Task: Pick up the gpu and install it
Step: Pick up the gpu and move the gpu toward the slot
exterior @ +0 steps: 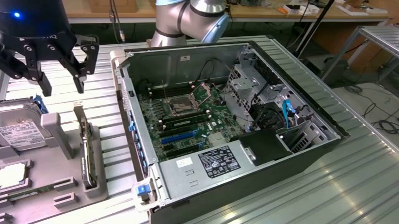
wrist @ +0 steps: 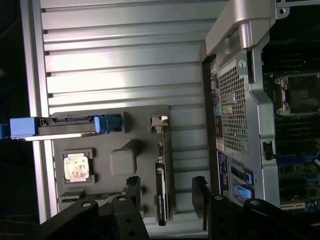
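Hard drive: a silver drive with a white label (exterior: 18, 133) sits at the exterior view's far left, held in a grey tray; the wrist view shows blue tabs at its ends (wrist: 65, 126).

Tray: the grey holder tray (exterior: 59, 140) lies on the slatted metal table (exterior: 349, 177), just left of the computer; a square chip (wrist: 76, 167) rests in one of its recesses.

Gripper: the black gripper (exterior: 61, 80) hangs over the far end of the tray, clear of everything, its fingers spread wide and holding nothing. In the wrist view the two fingers (wrist: 132, 186) frame the card below them, the gripper (wrist: 166, 182) lined up over it without contact.

GPU: the gpu (exterior: 85, 144) stands on its long edge in a slot along the tray's right side, between the hard drive and the computer case, its silver bracket at the far end. In the wrist view it is a thin dark strip (wrist: 161, 200) running down the tray.

Computer case: the open tower (exterior: 168, 60) lies on its side at the centre, side panel off.

Motherboard: the green board (exterior: 206, 100) faces up inside, with a bare processor socket (exterior: 181, 106), memory sticks (exterior: 187, 122) and blue expansion slots (exterior: 177, 136) nearer the camera.

Power supply: a silver box with a black label (exterior: 218, 161) fills the near corner of the case.

Robot arm: the silver arm (exterior: 190, 16) rises behind the case's far wall.

Cables: blue leads (exterior: 287, 112) run through the drive bay at the case's right.
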{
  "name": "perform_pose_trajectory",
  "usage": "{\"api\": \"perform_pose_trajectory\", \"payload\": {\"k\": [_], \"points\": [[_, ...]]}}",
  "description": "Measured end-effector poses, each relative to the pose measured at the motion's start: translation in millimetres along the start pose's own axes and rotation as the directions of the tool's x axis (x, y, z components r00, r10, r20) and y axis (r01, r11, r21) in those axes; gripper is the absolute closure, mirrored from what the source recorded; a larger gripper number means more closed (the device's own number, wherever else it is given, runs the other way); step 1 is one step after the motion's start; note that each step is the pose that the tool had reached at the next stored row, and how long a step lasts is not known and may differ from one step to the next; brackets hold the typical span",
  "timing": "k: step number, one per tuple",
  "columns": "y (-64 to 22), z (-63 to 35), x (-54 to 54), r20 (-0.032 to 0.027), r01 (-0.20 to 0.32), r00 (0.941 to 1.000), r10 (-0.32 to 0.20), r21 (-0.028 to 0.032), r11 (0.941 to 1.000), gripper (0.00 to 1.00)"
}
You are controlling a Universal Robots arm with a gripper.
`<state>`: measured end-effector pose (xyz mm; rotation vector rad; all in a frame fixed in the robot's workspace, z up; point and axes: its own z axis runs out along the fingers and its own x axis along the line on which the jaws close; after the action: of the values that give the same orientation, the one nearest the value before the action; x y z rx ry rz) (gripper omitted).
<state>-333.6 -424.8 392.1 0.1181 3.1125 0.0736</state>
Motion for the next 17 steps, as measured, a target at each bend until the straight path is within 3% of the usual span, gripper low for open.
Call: {"api": "perform_pose_trajectory", "payload": {"k": [17], "points": [[-18.3,-0.9,-0.8,0.0000,0.000,1.0000,0.000,0.0000,1.0000,0.46]]}}
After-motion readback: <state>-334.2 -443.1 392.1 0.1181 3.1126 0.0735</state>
